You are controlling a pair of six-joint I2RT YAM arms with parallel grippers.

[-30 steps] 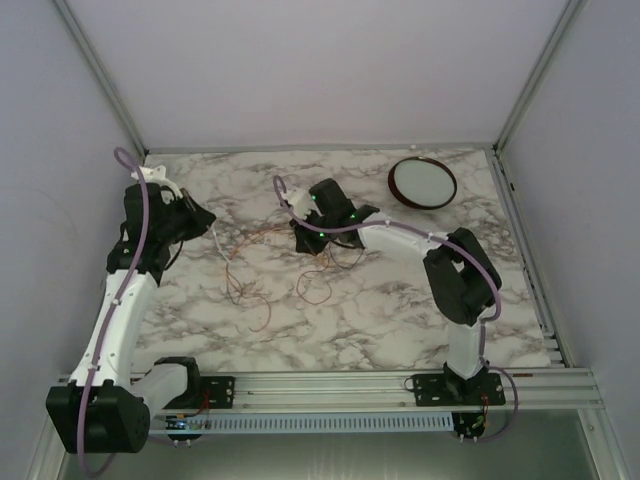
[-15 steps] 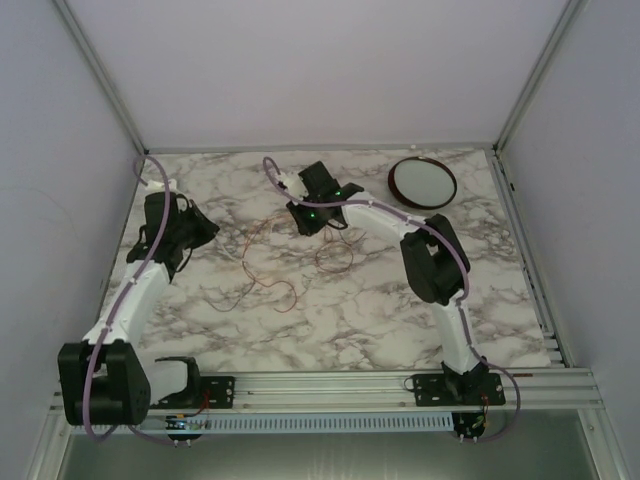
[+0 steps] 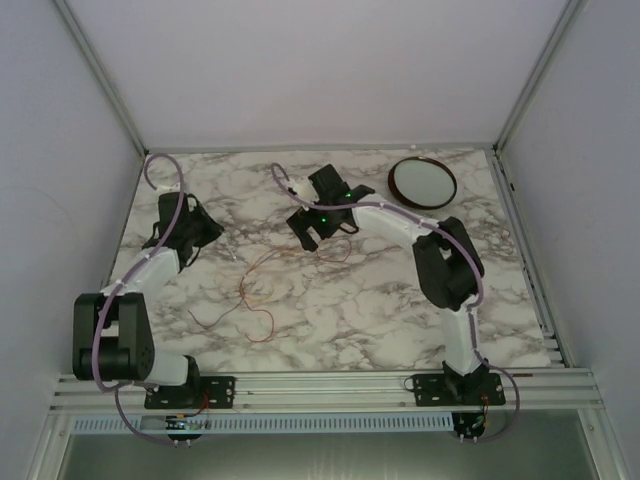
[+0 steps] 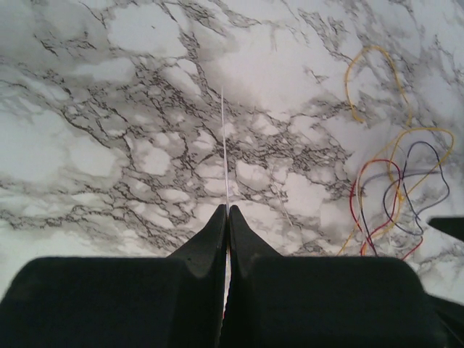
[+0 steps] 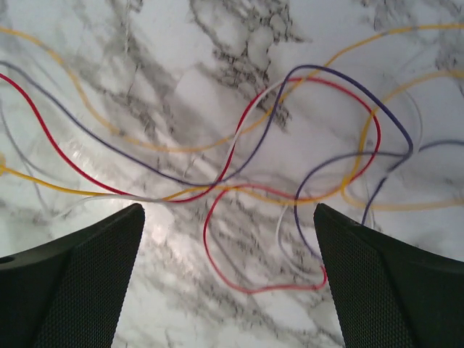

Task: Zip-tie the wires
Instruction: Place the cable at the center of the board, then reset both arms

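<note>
Right tool [image 5: 228, 210], newly sprung wide, hovers empty over the wires [image 5: 233, 148], now released, untied; left tool [image 4: 226, 210] pinches a zip tie [image 4: 224, 145].

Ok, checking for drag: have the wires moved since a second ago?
Yes. The wires now trail further left, away from the dish.

The wires [image 3: 252, 292] sprawl loose across the middle of the marble table [image 3: 400, 310] (a round dish [image 3: 421, 182] sits far right).
</note>
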